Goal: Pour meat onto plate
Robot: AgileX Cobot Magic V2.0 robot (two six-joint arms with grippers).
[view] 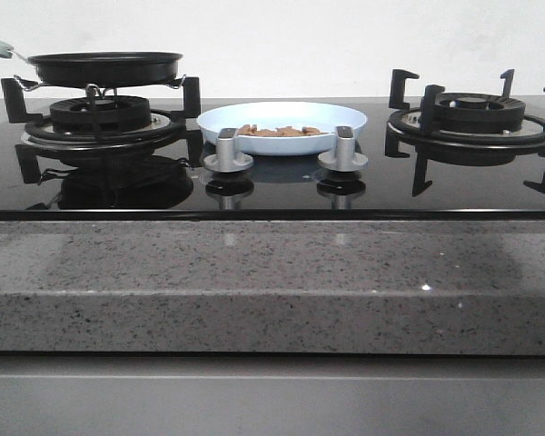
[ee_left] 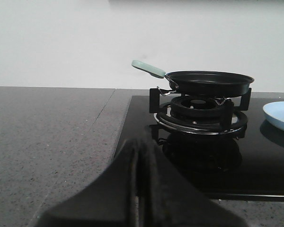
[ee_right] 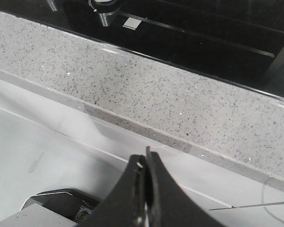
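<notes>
At the surface's centre, the meat [view: 280, 131] already lies on the plate [view: 220, 120], right of the empty pan [view: 104, 66]. Both grippers' jaws are pressed together, empty; retreating clear seems all that remains.

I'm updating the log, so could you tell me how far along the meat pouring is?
It looks done. The meat lies on the plate in the middle of the hob, and the pan sits level on the left burner. Nothing is in hand: the left gripper and right gripper are shut and empty, away from the pan. Whether any meat remains in the pan cannot be seen.
</notes>
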